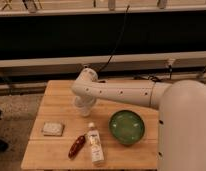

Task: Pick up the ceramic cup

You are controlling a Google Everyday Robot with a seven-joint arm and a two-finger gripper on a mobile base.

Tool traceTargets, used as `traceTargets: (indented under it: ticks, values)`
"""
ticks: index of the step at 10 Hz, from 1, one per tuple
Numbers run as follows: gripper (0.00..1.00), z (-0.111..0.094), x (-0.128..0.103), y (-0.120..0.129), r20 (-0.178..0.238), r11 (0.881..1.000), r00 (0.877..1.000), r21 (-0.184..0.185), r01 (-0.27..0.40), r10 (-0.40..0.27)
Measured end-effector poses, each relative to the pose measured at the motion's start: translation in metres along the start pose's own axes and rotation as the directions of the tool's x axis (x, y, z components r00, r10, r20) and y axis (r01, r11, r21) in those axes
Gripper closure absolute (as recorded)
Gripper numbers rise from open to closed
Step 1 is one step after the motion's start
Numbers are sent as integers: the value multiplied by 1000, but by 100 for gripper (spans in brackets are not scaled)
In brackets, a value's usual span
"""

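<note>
My white arm reaches in from the right across the wooden table (56, 107). Its gripper (83, 103) points down at the table's middle left. A small pale white shape right under the gripper looks like the ceramic cup (80, 111). The arm's end mostly covers it. I cannot tell whether the gripper touches the cup.
A round green bowl (127, 127) sits at the right front of the table. A white-capped bottle (94, 145) lies at the front, with a red-brown packet (76, 146) beside it. A pale flat rectangular packet (52, 129) lies at the left. A dark wall and rails stand behind.
</note>
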Motion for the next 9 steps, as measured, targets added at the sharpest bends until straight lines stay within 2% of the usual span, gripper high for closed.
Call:
traceTargets:
  ticks: [9]
  values:
    - [99,-36,26,-5,-12,1000,1000,-12,28,-29]
